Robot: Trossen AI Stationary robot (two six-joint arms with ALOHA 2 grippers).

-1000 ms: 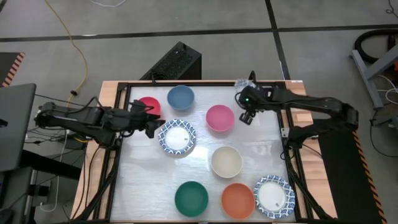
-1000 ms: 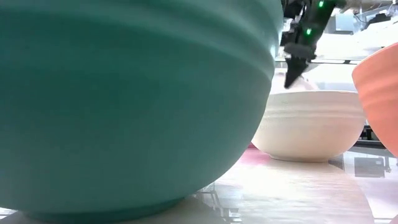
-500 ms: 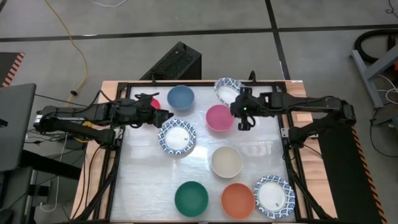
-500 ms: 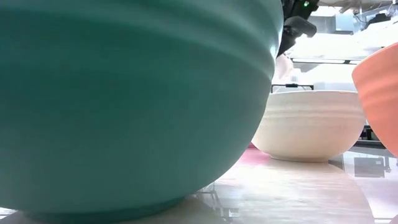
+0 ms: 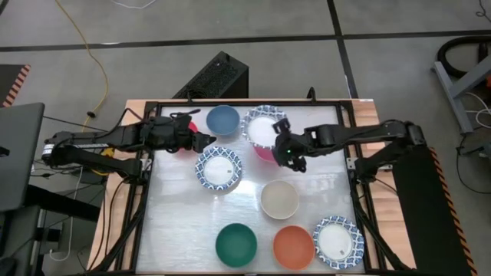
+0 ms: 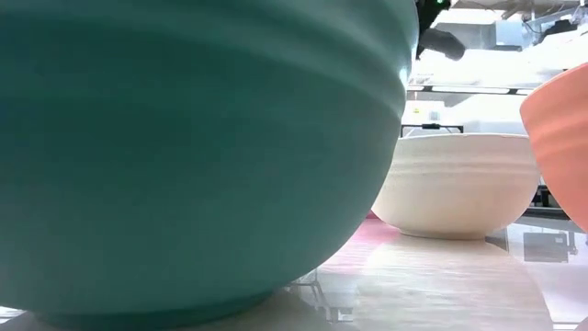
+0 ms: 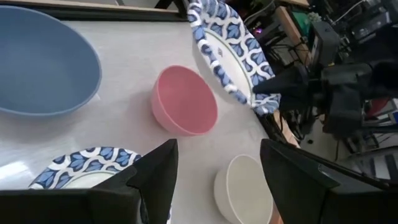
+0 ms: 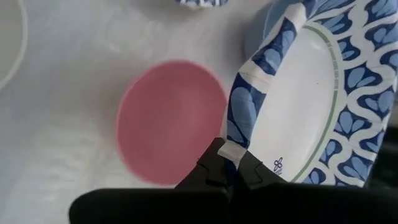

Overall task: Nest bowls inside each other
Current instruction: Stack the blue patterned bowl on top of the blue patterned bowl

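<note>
My right gripper (image 5: 278,139) is shut on a white bowl with a blue-patterned rim (image 5: 262,126), which hangs tilted over the pink bowl (image 8: 168,121). My left gripper (image 5: 205,141) hovers open between the red bowl (image 5: 184,126), the blue bowl (image 5: 222,119) and a second patterned bowl (image 5: 218,169), touching nothing. Cream (image 5: 279,199), green (image 5: 235,244) and orange (image 5: 294,247) bowls and a third patterned bowl (image 5: 338,240) rest on their bases nearer the front edge. My right gripper pinches the patterned bowl's rim (image 8: 235,148) between its two fingers, on the side toward the table's right. The fingers come from the right, slanting downward. The bowl is lifted clear and steeply tilted (image 7: 229,51), above the pink bowl.
A black frame (image 5: 149,107) runs round the table. In the low view the green bowl (image 6: 184,138) fills most of the picture, with the cream bowl (image 6: 459,184) and the orange bowl (image 6: 560,129) behind it. Bare table lies left of the cream bowl.
My right gripper has carried the patterned bowl from the far right corner toward the table's left, to above the pink bowl, rolling its wrist so that the bowl's inside now shows from above. My left gripper has swung toward the far edge and a little right, staying open.
</note>
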